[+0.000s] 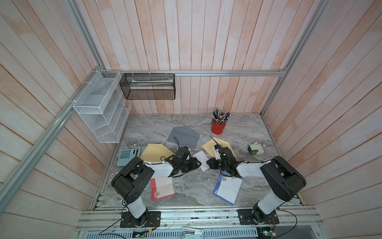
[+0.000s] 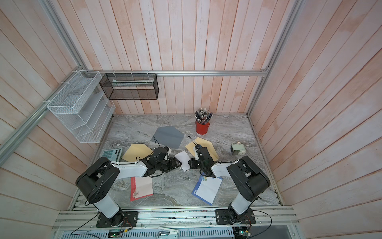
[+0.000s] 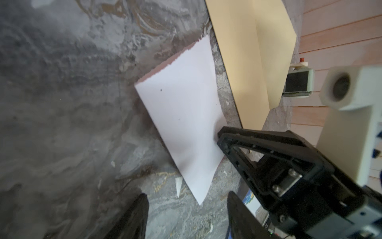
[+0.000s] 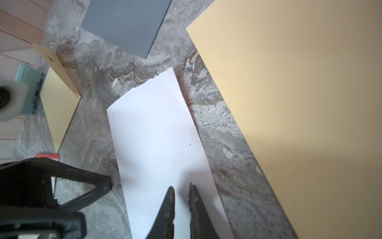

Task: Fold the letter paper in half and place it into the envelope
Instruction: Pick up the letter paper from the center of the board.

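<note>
The white letter paper (image 1: pixel 201 160) is lying folded over on the grey marbled desk (image 1: pixel 192 190), in the middle between the two arms, its far edge looking ragged. The left gripper (image 3: pixel 188 207) is hanging low at the sheet's near-left corner. Its jaws are standing open, and that corner is pointing into the gap between them without touching either, as far as the left wrist view shows. The right gripper (image 4: pixel 182 194) is reaching in from the opposite side with its jaws drawn almost together, only a slim strip of white showing between them. Their tips are sitting over the paper's edge, and I cannot tell whether they are pinching it or merely resting on it. A tan envelope (image 1: pixel 215 144) is lying just beside the paper on its right, partly under the right arm. A second tan envelope (image 1: pixel 156 153) is lying to the left, and a grey envelope (image 1: pixel 184 136) is lying behind, its flap open. Nearer the front, a red-bordered sheet (image 1: pixel 162 188) and a blue-bordered sheet (image 1: pixel 227 189) are lying well apart. A red pencil cup (image 1: pixel 218 127) is standing at the back.
</note>
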Controlling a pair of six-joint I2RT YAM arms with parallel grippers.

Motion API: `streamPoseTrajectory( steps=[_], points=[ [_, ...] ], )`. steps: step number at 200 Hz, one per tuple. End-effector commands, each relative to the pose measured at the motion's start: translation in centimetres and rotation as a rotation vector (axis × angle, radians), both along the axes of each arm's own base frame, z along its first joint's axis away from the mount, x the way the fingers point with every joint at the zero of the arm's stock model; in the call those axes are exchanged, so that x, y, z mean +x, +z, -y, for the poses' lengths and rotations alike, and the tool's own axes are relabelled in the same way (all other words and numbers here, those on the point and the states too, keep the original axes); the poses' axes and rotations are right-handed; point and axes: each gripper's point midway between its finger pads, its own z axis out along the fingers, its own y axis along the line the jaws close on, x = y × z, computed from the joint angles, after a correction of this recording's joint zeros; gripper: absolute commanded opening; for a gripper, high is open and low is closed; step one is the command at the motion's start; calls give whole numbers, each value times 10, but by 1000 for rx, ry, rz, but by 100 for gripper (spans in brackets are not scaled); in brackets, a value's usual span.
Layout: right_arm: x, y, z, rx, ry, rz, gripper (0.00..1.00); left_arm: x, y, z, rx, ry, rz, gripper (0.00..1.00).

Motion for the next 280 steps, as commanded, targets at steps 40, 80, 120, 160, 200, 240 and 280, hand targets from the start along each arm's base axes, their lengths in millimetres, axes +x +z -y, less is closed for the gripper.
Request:
streamPoseTrajectory(
  steps=[40,80,120,160,200,240,280],
  points=[
    [-23,-27,8,-7,-4,-111,16,20,-14,0,-28,46,10,54],
    [-27,-27,5,32,-2,-126,16,22,-6,8,-108,28,38,47],
    [-27,-20,0,67,5,-126,18,18,10,11,-182,1,82,30],
    [-17,11,-5,96,12,-62,23,16,32,8,-248,-15,135,0],
    [2,69,20,127,-30,67,41,16,67,-11,-314,-15,223,0],
    [22,104,79,56,-188,184,57,11,109,-28,-281,-32,355,0],
    [37,101,138,-107,-351,200,65,6,139,-60,-245,17,450,0]
  ],
)
